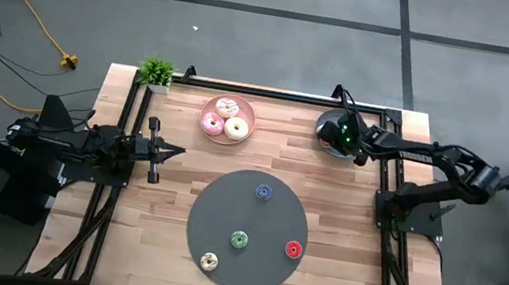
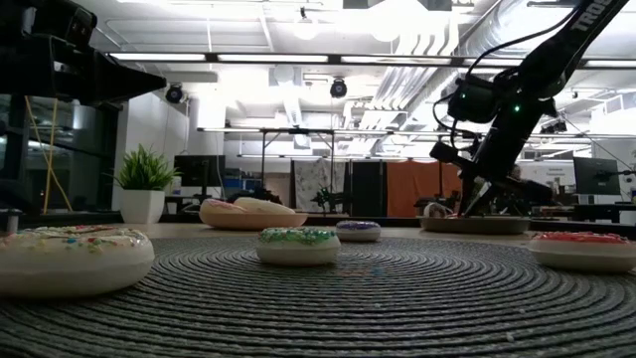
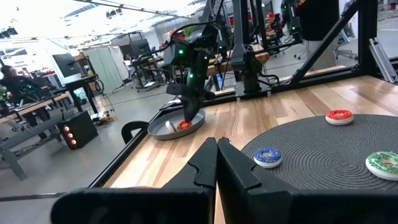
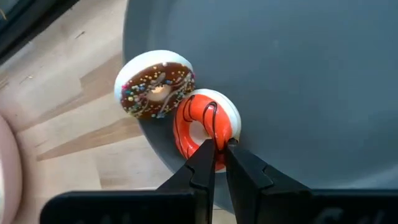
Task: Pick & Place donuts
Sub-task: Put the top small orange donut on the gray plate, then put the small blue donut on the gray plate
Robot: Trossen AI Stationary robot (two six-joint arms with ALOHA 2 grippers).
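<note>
We grip a red donut (image 4: pixel 205 127) on the grey plate (image 4: pixel 298 74).
Right hand (image 4: pixel 219 149) pinches its rim; four donuts wait on the mat (image 1: pixel 225 204); left hand (image 1: pixel 175 150) idles, closed, empty.

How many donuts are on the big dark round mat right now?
4. On the mat: a blue donut toward the back, a green donut near the middle, a red donut on the right side, and a cream donut at the front-left. None look hidden.

right arm stretched across counter's far right corner | right claw (image 4: pixel 219 144) pointing down over grey plate (image 4: pixel 298 81), fingers pinched on orange donut (image 4: pixel 205 124) rim | left arm waiting at counter's left edge, left claw (image 1: pixel 175 150) closed
</note>
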